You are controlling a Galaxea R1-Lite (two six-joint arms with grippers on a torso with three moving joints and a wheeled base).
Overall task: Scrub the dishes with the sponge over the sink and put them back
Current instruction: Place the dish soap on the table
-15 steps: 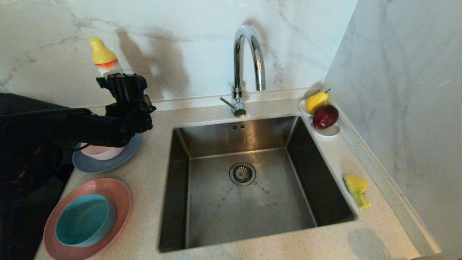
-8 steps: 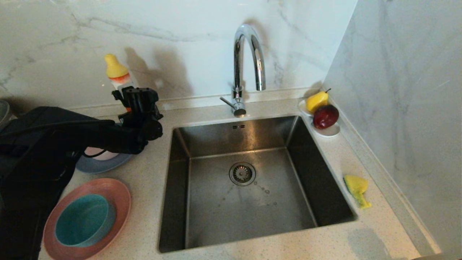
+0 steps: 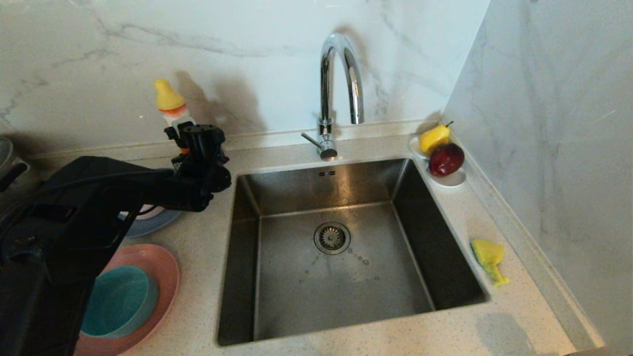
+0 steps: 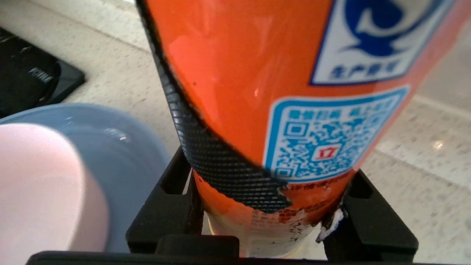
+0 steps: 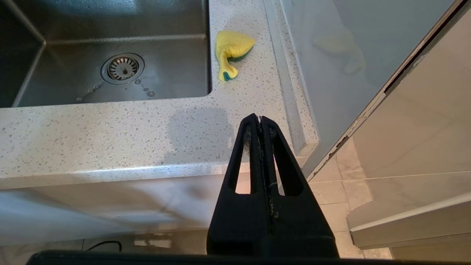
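- Head view, nearest first: the round pink plate (image 3: 153, 277) lies at the front left of the speckled stone worktop (image 3: 203, 247), with the teal bowl (image 3: 121, 299) sitting in it; the black left arm hides part of both.
- Just behind them the grey-blue plate (image 3: 156, 221) carries the pale pink-white bowl (image 3: 148, 211); only slivers of the two show under the arm.
- Above that rear stack, close to the sink's left rim, the left gripper (image 3: 193, 141) holds an orange dish-soap bottle with a yellow cap (image 3: 170, 101). The bottle stands roughly upright, cap leaning a little toward the wall. In the left wrist view the fingers (image 4: 206, 154) press against the bottle's lower body, about half open around it.
- The large square brushed-steel sink (image 3: 257, 198) fills the middle, with its round drain strainer (image 3: 332, 238) and no dish inside; the chrome gooseneck faucet (image 3: 339, 79) rises behind it.
- The bent yellow sponge with a green scouring face (image 3: 488, 258) lies on the worktop strip right of the sink, its long axis running front to back.
- The right gripper (image 5: 259, 121) hangs off the front edge of the worktop, fingers pressed together and holding nothing. The sponge lies ahead of it and it is by far the nearer gripper, so I judge the pickup falls to the right arm.
- At the far right corner a yellow pear (image 3: 434, 138) and a dark red apple (image 3: 446, 159) sit in a small white dish (image 3: 452, 180).
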